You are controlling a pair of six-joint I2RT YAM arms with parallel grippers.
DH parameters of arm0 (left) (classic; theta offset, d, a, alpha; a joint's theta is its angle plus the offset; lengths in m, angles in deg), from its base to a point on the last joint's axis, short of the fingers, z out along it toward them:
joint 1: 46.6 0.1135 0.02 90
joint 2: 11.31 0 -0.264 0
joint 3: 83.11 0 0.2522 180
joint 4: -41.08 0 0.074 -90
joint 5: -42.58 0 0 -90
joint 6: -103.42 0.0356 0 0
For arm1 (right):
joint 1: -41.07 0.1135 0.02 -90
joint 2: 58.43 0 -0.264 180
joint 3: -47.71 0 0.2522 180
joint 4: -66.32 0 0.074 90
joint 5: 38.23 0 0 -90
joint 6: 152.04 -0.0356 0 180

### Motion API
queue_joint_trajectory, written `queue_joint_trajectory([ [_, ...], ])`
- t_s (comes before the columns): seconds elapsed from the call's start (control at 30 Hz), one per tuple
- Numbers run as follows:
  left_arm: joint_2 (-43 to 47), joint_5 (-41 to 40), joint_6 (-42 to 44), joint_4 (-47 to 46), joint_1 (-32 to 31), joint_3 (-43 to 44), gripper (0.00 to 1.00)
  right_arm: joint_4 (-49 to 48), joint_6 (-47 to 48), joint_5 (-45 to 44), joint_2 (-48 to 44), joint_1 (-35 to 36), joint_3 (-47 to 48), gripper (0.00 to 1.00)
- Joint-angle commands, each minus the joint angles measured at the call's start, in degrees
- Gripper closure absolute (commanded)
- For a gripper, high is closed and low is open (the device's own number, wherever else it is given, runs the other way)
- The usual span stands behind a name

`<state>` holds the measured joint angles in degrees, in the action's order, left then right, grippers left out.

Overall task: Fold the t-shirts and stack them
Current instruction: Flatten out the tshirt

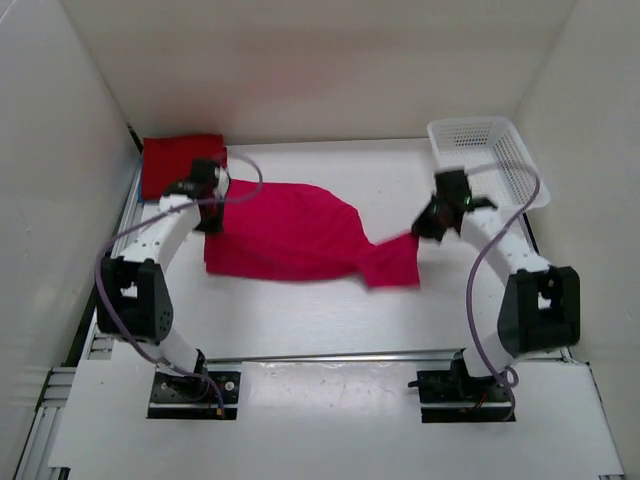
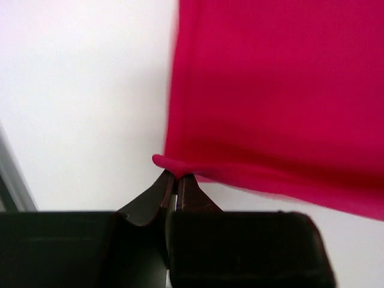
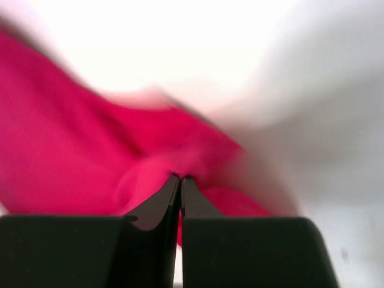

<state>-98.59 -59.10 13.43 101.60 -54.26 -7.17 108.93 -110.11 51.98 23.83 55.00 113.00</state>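
My right pincer (image 3: 180, 178) is clamped on a bunched tip of the pink shirt (image 1: 285, 235) — the cloth stretches from my fingertips across the middle of the table (image 1: 300, 315). My left pincer (image 2: 176, 175) grips the same shirt's opposite edge, near the left side. Beyond it, the dark red shirt (image 1: 182, 162) sits folded in the far left corner — the basket (image 1: 468, 124) in the far right.

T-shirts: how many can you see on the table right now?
2. A folded red shirt lies at the far-left corner; a pink shirt lies mid-table, pinched by the left claw and right claw. Another may be hidden under the red one.
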Motion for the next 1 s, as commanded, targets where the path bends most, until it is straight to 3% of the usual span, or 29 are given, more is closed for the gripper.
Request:
queue_joint_trajectory([
  [0.0,-3.93,-1.58,-0.01,-4.23,0.54,24.51,0.90,7.96,15.62,-4.76,3.95,-3.74,33.65,1.00],
  [0.03,-6.82,-2.63,-0.01,-4.22,1.06,36.15,0.90,9.99,17.03,-6.60,5.09,-3.74,46.86,1.00],
  [0.13,-9.74,-3.79,-0.01,-4.22,1.07,52.02,0.90,14.75,18.63,-8.29,6.77,-3.74,58.22,1.00],
  [0.23,-8.45,-3.79,-0.01,-4.22,-0.41,53.15,0.90,14.75,18.63,-6.89,1.09,-4.35,53.96,1.00],
  [0.27,-7.38,-4.31,-0.01,-4.22,-0.42,51.75,0.90,13.45,18.63,-6.89,-0.68,-4.35,48.46,1.00],
  [0.53,7.99,-3.36,-0.01,-4.22,-1.83,26.81,0.90,9.92,13.90,-1.54,-23.33,-4.35,18.82,1.00],
  [0.63,15.63,-2.64,-0.01,-4.22,-1.83,7.08,0.90,9.92,9.95,1.45,-30.04,-3.74,4.58,1.00],
  [0.7,17.58,-2.64,-0.01,-4.22,-1.83,-0.26,0.90,10.62,7.31,2.86,-33.81,-3.22,-5.58,1.00],
  [0.8,19.07,-3.26,-0.01,-4.22,-1.83,-12.46,0.90,10.62,2.91,4.88,-36.89,-2.69,-16.76,1.00],
  [0.97,18.39,-2.56,-0.01,-4.75,-1.83,-22.87,0.90,9.92,0.61,6.21,-37.43,-2.16,-25.33,1.00],
])
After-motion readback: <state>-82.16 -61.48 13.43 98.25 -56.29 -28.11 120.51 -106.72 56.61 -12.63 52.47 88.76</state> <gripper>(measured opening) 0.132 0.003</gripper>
